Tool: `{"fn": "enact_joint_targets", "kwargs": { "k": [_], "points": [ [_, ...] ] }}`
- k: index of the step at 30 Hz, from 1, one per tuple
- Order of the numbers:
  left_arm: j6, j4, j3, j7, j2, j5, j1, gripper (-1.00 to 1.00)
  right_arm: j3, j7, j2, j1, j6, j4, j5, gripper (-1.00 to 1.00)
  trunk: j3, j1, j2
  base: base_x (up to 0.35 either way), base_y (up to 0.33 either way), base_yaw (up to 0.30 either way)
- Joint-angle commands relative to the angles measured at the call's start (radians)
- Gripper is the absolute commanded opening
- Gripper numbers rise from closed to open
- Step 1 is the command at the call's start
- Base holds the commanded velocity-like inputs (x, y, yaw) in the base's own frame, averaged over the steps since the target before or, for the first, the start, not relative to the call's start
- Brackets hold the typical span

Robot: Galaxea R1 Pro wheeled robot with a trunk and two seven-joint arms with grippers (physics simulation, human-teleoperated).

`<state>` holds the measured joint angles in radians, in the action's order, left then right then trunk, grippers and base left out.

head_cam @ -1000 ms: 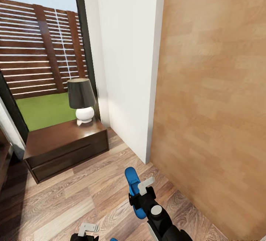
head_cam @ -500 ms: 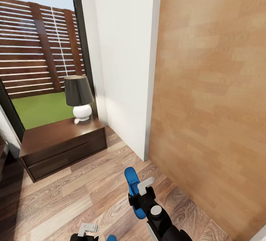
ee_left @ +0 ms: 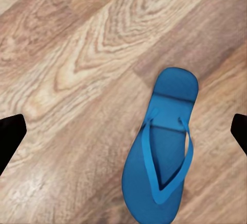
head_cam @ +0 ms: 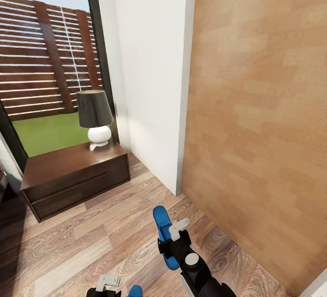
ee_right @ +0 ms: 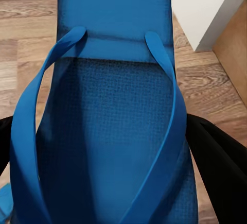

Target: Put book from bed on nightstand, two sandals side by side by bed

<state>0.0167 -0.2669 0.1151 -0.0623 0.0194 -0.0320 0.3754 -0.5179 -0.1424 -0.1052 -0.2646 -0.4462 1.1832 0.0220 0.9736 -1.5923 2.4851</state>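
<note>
- One sandal (head_cam: pixel 162 224) is carried in the right hand (head_cam: pixel 175 238), clamped between its two fingers and held clear of the wood-plank floor (head_cam: pixel 91 238). I judge it is being carried toward the bed rather than set down here.
- In the right wrist view this sandal (ee_right: pixel 110 131) lies lengthwise between the dark fingers (ee_right: pixel 218 157), strap side toward the camera. That keeps it flat and ready to be lowered sole-down.
- It is bright blue, slim and flat, with a finely textured footbed and a smooth Y-shaped strap.
- The other sandal (ee_left: pixel 162 152) lies on the floor under the left hand (head_cam: pixel 110 282), strap up and flat. In the head view a sliver of it (head_cam: pixel 134 291) shows at the bottom edge.
- The left hand is spread wide: its dark fingertips (ee_left: pixel 10 136) sit at opposite edges of the wrist view, well apart from the sandal and gripping nothing. I judge it is poised above for a pick.
- Further out, a dark brown nightstand (head_cam: pixel 72 178) stands against the window wall, carrying a lamp (head_cam: pixel 95 119) with a dark shade.
- A white wall corner (head_cam: pixel 150 83) and a wood panel (head_cam: pixel 259 106) close off the right side.
</note>
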Motion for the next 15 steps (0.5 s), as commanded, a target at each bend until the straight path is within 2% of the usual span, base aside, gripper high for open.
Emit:
{"fn": "enact_joint_targets", "kwargs": {
  "k": [1, 15],
  "points": [
    [0.002, 0.0, 0.006, -0.001, 0.001, -0.003, 0.0, 1.0, -0.002, -0.005, 0.0, -0.001, -0.006, 0.001, 0.003, -1.0, 0.004, -0.004, 0.008, 0.0, 0.0, -0.033],
    [0.002, 0.0, 0.006, -0.001, -0.001, -0.004, 0.001, 1.0, -0.002, -0.006, 0.0, -0.001, -0.007, 0.001, 0.004, -1.0, 0.057, -0.014, 0.018, 0.0, 0.0, -0.007]
  ]
}}
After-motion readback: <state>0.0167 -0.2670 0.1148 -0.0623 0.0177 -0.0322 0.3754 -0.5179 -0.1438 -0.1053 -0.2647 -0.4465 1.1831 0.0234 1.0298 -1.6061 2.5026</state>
